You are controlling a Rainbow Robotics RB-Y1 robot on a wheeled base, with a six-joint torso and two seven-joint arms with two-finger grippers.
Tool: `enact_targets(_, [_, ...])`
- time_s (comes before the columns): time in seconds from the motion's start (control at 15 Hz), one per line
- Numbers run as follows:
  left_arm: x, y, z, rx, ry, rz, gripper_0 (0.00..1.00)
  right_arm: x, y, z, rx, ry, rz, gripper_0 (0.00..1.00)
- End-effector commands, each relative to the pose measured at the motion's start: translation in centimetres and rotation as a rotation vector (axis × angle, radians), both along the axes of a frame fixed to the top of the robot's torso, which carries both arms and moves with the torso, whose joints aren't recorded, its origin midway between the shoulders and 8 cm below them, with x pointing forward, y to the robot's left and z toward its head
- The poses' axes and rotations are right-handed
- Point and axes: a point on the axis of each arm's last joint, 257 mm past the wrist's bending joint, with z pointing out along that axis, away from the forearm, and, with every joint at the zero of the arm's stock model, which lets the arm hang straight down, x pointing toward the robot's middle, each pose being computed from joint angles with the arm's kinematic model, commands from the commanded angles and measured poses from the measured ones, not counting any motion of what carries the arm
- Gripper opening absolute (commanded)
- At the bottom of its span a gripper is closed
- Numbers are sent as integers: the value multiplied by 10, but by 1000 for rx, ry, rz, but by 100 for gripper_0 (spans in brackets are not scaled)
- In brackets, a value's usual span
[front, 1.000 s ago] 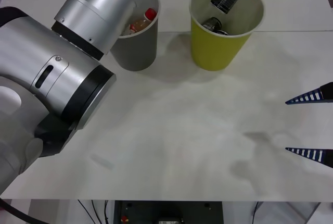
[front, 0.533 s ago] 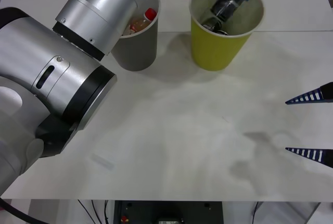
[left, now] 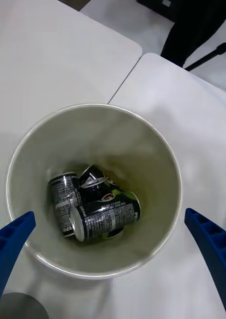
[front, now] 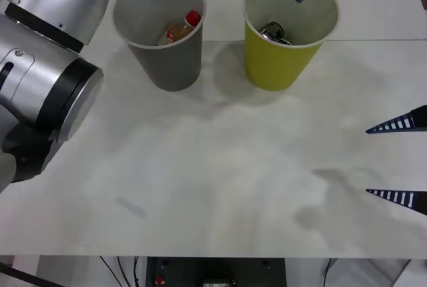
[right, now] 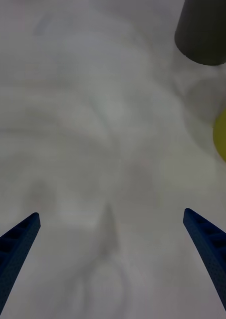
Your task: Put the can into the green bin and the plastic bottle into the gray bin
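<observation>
Green bin (front: 280, 67) hides most of can (front: 272, 33).

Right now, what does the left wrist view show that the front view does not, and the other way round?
Left wrist view alone: several dark printed metal cans piled at the bottom of the bin, and the left gripper open, above the rim. Front view alone: the large gray cup-shaped bin holding the clear plastic bottle with a red cap, and the right gripper open over the white table at the right edge. Both: the large yellow-green cup-shaped bin with its white inside, and cans in it.
</observation>
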Motion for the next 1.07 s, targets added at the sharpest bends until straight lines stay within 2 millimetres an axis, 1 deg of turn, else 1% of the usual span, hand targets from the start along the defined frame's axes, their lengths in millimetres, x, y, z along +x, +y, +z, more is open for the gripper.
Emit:
enact_targets(0.07, [-15, 38, 10, 5, 15, -38, 100, 0, 0, 0, 0, 0, 0, 100])
enact_targets(0.13, [-21, 48, 9, 9, -2, -46, 100, 0, 0, 0, 0, 0, 0, 100])
enact_targets(0.27, [-40, 76, -2, 37, -51, -65, 100, 0, 0, 0, 0, 0, 0, 100])
enact_targets(0.47, [-68, 111, -13, 7, -88, -53, 100, 0, 0, 0, 0, 0, 0, 100])
enact_targets(0.53, [-73, 121, -17, -2, -100, -55, 100, 0, 0, 0, 0, 0, 0, 100])
enact_targets(0.6, [-79, 137, -23, -7, -119, -57, 100, 0, 0, 0, 0, 0, 0, 100])
enact_targets(0.8, [-93, 169, -39, 3, -150, -53, 100, 0, 0, 0, 0, 0, 0, 100])
enact_targets(1.07, [-107, 206, -59, 59, -187, -47, 100, 0, 0, 0, 0, 0, 0, 100])
